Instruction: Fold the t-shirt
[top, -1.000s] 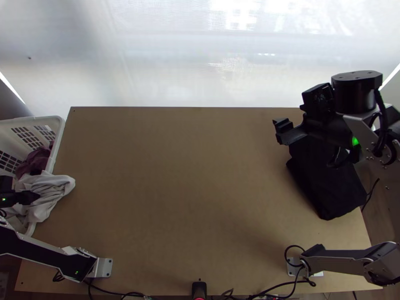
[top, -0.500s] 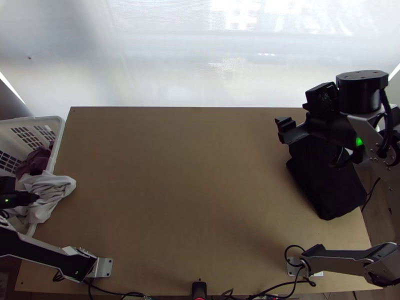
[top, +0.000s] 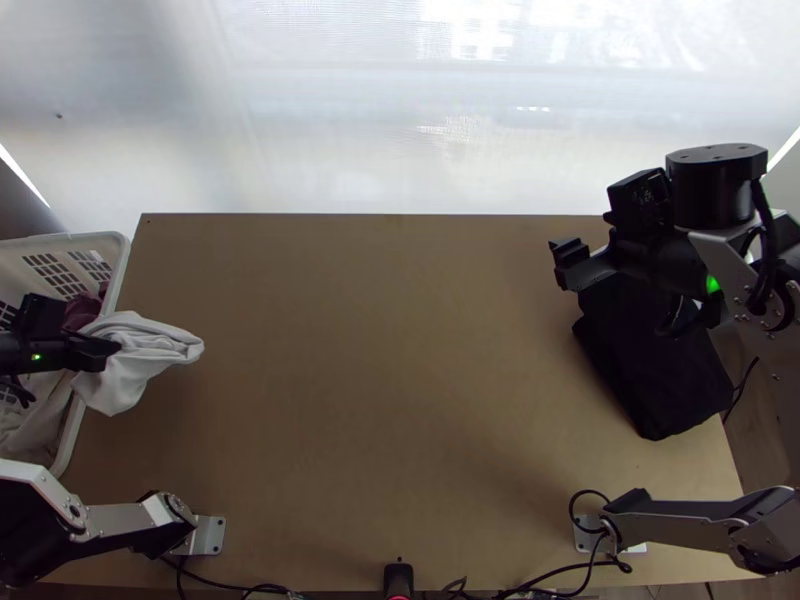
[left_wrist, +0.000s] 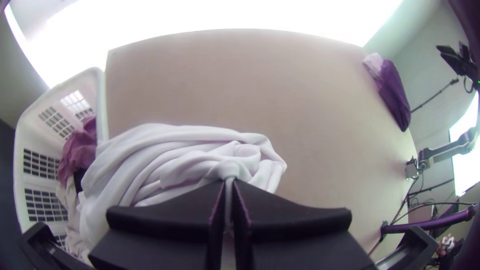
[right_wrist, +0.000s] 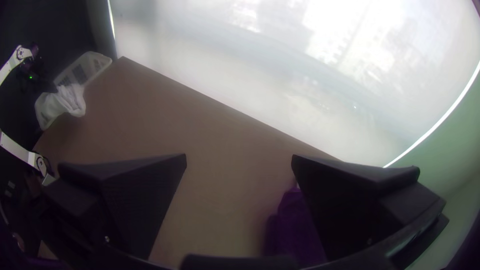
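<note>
T-shirt (top: 140, 365) status: bunched up, no neat fold to speak of. It's the white one on the robot's left side, sitting across the inner rim of the laundry basket (top: 121, 262), with its loose end poking out over the wooden table (top: 370, 350). Can't tell if that end actually touches the tabletop.

Left gripper (top: 112, 352) has it pinched, by the way. In the left wrist view the two black fingers are closed up with a bit of white fabric squeezed between them, and the rest spreads out in loose, twisty creases.

Inside the basket there's a maroon cloth (left_wrist: 79, 152), plus some pale cloth (left_wrist: 71, 200) lower down (no clue whether that's part of the same shirt, honestly).

Over on the other side, the right gripper (top: 570, 262) is wide open with nothing between its fingers. It's up above the table, near a dark cloth bundle (top: 655, 370) that lies along the right edge, partly hidden under the arm.
</note>
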